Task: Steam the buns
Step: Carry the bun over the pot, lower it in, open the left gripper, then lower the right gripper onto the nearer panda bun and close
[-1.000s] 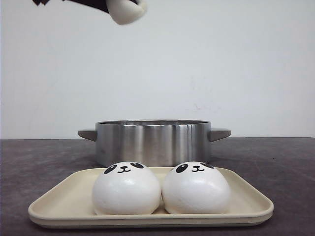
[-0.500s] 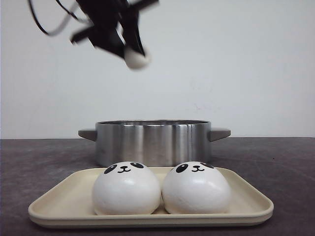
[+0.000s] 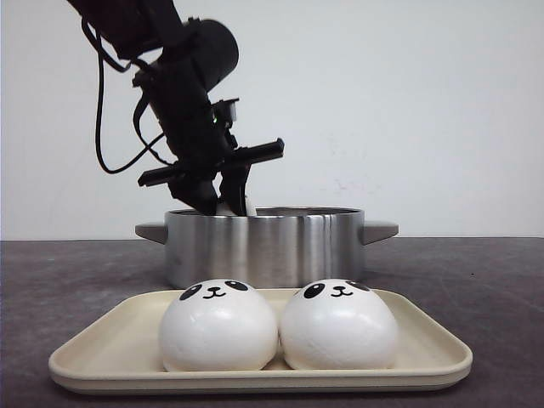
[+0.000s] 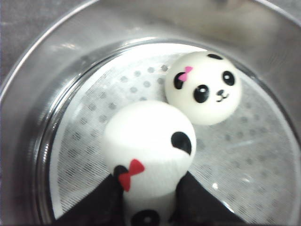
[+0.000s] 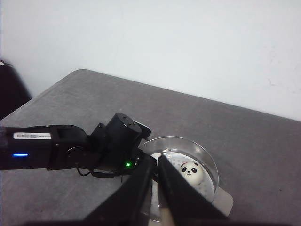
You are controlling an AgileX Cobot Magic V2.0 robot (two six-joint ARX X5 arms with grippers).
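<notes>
Your left end effector (image 4: 149,197) is down inside the round shiny steel pot (image 3: 263,246), with its two black fingers (image 4: 101,200) squeezing a white panda bun with a red bow (image 4: 148,146). That bun hangs over the white dotted steamer sheet (image 4: 254,155) at the pot's bottom. Near it, a second white panda bun with a pink bow (image 4: 203,87) lies on the sheet. Two more white panda buns sit side by side and touching on the flat cream tray (image 3: 102,353) in front of the pot: one on the left (image 3: 218,325), one on the right (image 3: 338,324). The tray and pot rest on the dark grey bench (image 3: 493,280). Your right end effector (image 5: 157,188) is high above the pot, fingers close together, holding nothing.
</notes>
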